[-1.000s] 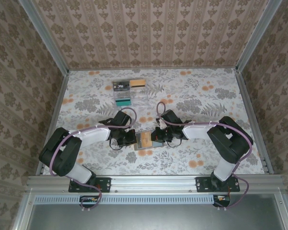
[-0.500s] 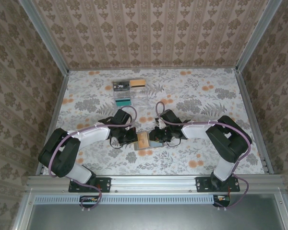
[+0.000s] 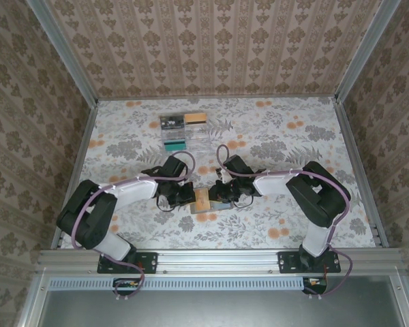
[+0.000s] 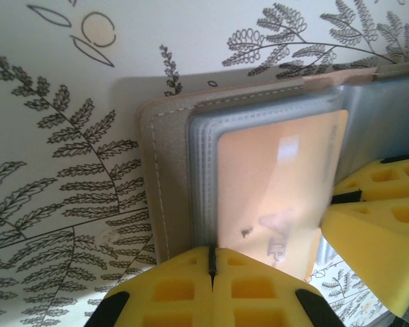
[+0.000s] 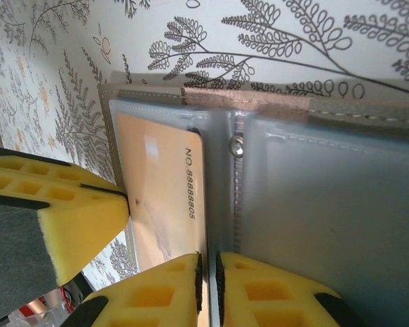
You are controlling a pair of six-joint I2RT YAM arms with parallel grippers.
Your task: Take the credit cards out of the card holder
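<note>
The card holder point(image 3: 208, 210) lies open on the table between both grippers, with a tan outer edge point(image 4: 165, 170) and grey sleeves point(image 5: 327, 204). A peach-orange credit card point(image 4: 279, 170) marked NO.88888805 point(image 5: 165, 184) sticks partway out of the left panel's sleeve toward the spine. My left gripper point(image 4: 211, 262) is shut, its tips against that panel's near edge point(image 3: 189, 196). My right gripper point(image 5: 209, 276) stands over the spine point(image 3: 220, 196), part open around the card's free edge. Its yellow fingers point(image 4: 378, 231) meet that edge in the left wrist view.
A clear plastic tray point(image 3: 185, 133) with several cards in it stands at the back, left of centre. Patterned walls and metal rails close in the table on three sides. The flowered tablecloth point(image 3: 293, 143) is bare to the right.
My right gripper has edged left over the card holder's right panel and now covers more of it. The left gripper and the holder have hardly moved.
</note>
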